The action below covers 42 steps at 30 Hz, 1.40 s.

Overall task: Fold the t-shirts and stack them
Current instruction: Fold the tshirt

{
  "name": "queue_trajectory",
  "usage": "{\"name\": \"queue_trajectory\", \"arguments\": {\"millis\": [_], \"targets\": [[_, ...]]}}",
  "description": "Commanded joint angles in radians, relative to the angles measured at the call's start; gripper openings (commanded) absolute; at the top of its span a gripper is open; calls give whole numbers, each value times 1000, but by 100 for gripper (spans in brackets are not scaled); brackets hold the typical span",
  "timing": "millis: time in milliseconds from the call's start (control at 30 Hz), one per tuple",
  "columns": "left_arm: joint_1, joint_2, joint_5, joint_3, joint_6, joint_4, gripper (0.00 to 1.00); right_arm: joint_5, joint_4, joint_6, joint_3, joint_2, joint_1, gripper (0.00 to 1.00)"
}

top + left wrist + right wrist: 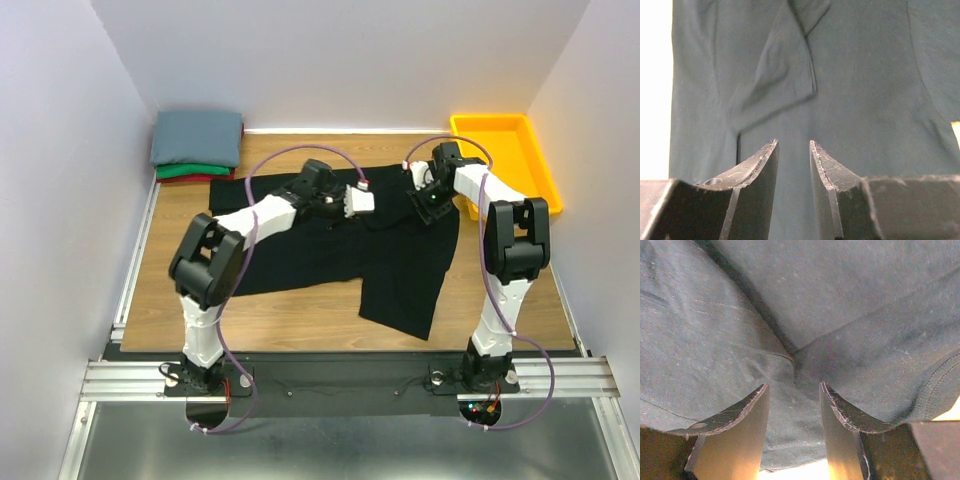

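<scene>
Folding step, early stage as I read it: the black t-shirt [400, 270] lies spread over the middle of the table [300, 310], rumpled, with one lobe hanging toward the near edge and no clean rectangle yet.

Both arms reach over its far half. Left gripper [794, 150]: fingers parted with a narrow gap, hovering over flat cloth, holding nothing. A creased flap [785, 75] lies just ahead of it. Right gripper [792, 390]: fingers modestly parted and low on the cloth near a seam junction [792, 356], with fabric showing between them but not pinched.

Next move, my guess: close each gripper on one layer at the far edge, then lift and carry it over together. This calls for matched height, or the soft cloth will bunch.

Surroundings: the yellow bin [505, 160] sits at the far right, just beside the right arm's elbow, so there is a clash risk on a wide swing. The stack of folded t-shirts [197, 145] (grey-blue on green on red) sits in the far left corner, touching the shirt's left edge, so a drag could disturb it.
</scene>
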Motion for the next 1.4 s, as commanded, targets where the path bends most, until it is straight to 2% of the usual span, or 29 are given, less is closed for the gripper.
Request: {"name": "queue_trajectory", "arguments": {"millis": [0,233,300,800,900,1000,1067,1167,1200,1233,1367], "targets": [[-49,73,-13,78,60,89,42,-105,-29,17,34,17,-26,50],[-124,171,-46,165,160,49,43,-179,-62,26,36,31,-43,49],[-136,205,-73,190,180,28,43,-186,-67,22,34,40,-48,46],[-153,338,-212,325,171,0,41,-203,-78,25,40,80,-72,38],[-152,343,-246,336,192,-33,38,-202,-79,26,46,78,-75,34],[-139,334,-255,331,191,-43,25,-202,-76,31,57,72,-77,28],[-136,325,-251,329,185,-46,18,-205,-78,34,65,62,-77,28],[-129,296,-212,325,171,-47,8,-208,-76,35,69,42,-77,38],[-126,282,-194,323,166,-47,3,-209,-76,36,69,37,-77,46],[-126,279,-189,326,163,-44,0,-211,-76,36,71,32,-78,48],[-115,282,-171,352,142,-52,0,-220,-78,28,72,34,-77,51]]}}
